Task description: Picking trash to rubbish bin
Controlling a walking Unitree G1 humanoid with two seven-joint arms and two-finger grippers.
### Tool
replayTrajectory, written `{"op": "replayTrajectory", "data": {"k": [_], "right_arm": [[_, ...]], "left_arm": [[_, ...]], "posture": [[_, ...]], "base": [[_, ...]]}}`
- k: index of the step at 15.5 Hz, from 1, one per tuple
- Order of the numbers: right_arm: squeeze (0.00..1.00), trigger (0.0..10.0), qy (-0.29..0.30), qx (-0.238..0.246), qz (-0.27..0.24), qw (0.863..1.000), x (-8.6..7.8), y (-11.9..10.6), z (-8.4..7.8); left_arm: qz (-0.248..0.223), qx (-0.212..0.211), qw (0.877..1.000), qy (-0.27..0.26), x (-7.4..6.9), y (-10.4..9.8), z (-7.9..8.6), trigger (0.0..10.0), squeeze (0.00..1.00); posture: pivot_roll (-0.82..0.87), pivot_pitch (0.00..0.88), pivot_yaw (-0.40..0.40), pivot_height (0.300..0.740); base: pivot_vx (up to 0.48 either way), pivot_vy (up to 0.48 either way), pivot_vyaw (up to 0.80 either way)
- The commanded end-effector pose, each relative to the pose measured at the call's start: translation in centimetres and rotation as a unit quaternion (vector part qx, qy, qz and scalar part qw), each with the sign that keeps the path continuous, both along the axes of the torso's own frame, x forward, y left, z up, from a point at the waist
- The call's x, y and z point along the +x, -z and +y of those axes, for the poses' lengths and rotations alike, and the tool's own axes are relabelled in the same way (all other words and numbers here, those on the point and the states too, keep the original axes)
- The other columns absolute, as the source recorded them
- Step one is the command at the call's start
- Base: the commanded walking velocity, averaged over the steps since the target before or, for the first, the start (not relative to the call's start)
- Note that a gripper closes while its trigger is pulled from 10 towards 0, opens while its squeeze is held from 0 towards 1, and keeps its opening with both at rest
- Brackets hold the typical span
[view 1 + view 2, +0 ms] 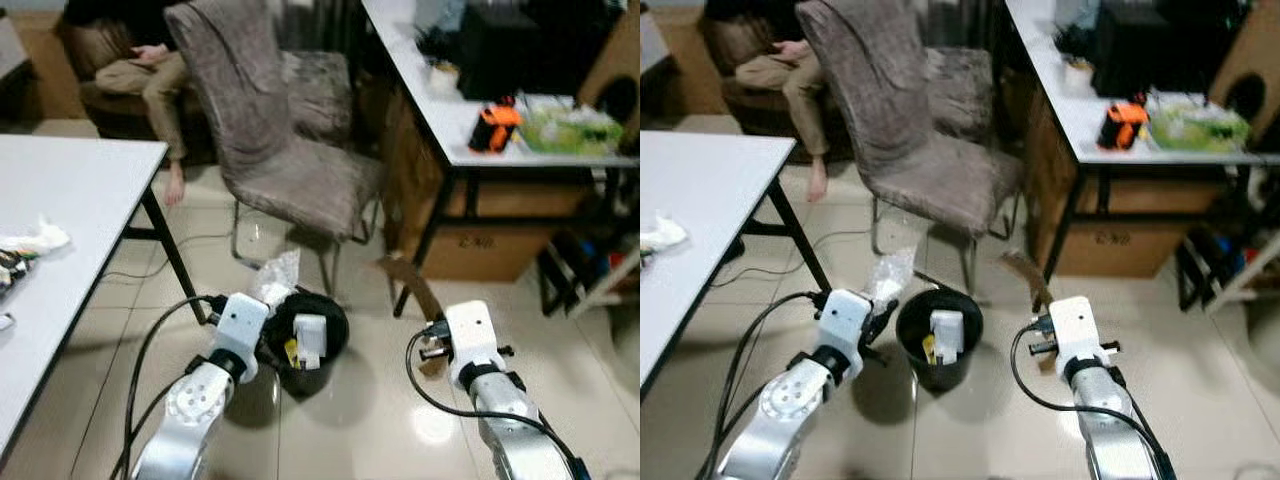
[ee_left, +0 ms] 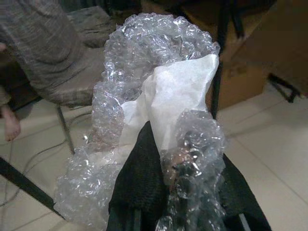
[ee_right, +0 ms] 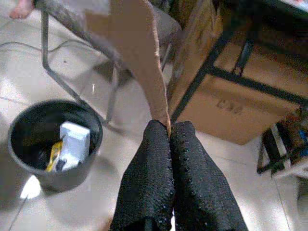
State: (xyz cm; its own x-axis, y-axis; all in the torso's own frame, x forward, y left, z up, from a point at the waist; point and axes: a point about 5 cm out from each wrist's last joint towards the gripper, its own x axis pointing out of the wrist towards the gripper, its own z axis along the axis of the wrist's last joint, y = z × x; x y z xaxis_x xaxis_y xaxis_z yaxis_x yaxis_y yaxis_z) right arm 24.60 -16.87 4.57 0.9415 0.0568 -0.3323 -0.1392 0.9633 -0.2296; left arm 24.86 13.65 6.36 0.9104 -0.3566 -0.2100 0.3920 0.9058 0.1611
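The left gripper (image 2: pixel 166 192) is clenched on a wad of bubble wrap (image 2: pixel 144 96) with a white sheet of paper (image 2: pixel 173 96) folded into it. The wad rises from between the 2 black fingers (image 2: pixel 139 183) and spills over one of them, so the left fingertip is in plain view and the other finger is partly covered by the plastic. In the head views this bundle (image 1: pixel 888 272) sits just ahead of the left fingers, close beside the rim of the black rubbish bin (image 1: pixel 335 345) and a little outside it.

The right gripper (image 3: pixel 169 132) is pressed shut on the lower tip of a strip of brown cardboard (image 3: pixel 137 53). The strip stands up and away from the fingertips, and its upper end is cut off by the edge of the wrist picture. From the head it shows as a brown piece (image 1: pixel 410 283) ahead of the right arm, off to the side of the bin and apart from it.

The bin stands on the tiled floor (image 1: pixel 380 420) between the 2 arms. Inside lie a white boxy object (image 3: pixel 74 142) and something yellow (image 3: pixel 54 156); the rest of its contents are too dark to make out.

Beyond the fingers stands a grey upholstered chair (image 1: pixel 270 130), with a cardboard box (image 1: pixel 490 240) under the far worktop (image 1: pixel 440 110). A seated person's legs (image 1: pixel 150 85) show behind the chair, the upper body cut off. An orange object (image 1: pixel 494 128) on that worktop is blurred.
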Motion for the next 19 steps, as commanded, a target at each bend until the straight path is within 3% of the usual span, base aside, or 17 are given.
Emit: {"op": "replayTrajectory", "data": {"k": [1, 11, 14, 19], "right_arm": [[0.00, 10.0, -0.010, 0.005, -0.001, 1.000, 0.0, 0.0, 0.7], [0.00, 10.0, -0.027, 0.009, 0.011, 1.000, 0.1, 0.5, 1.2], [0.00, 10.0, -0.065, 0.023, 0.025, 0.997, 0.3, 0.8, 2.1], [0.00, 10.0, -0.131, 0.039, 0.070, 0.988, 1.1, 2.8, 3.9]], "left_arm": [[-0.002, 0.008, 1.000, -0.005, 0.0, -0.1, 0.7, 10.0, 0.00], [-0.001, 0.014, 1.000, -0.005, -0.1, -0.1, 0.9, 10.0, 0.00], [0.001, 0.015, 1.000, -0.006, -0.3, -0.1, 1.2, 10.0, 0.00], [0.007, 0.037, 0.999, -0.017, -1.4, -0.5, 3.6, 10.0, 0.00]], "posture": [[-0.03, 0.075, -0.029, 0.740], [-0.03, 0.084, -0.029, 0.740], [-0.02, 0.098, -0.029, 0.740], [0.01, 0.125, -0.026, 0.740]], "base": [[0.382, 0.000, 0.00], [0.387, 0.000, 0.00], [0.386, 0.000, 0.00], [0.067, 0.000, 0.00]]}}
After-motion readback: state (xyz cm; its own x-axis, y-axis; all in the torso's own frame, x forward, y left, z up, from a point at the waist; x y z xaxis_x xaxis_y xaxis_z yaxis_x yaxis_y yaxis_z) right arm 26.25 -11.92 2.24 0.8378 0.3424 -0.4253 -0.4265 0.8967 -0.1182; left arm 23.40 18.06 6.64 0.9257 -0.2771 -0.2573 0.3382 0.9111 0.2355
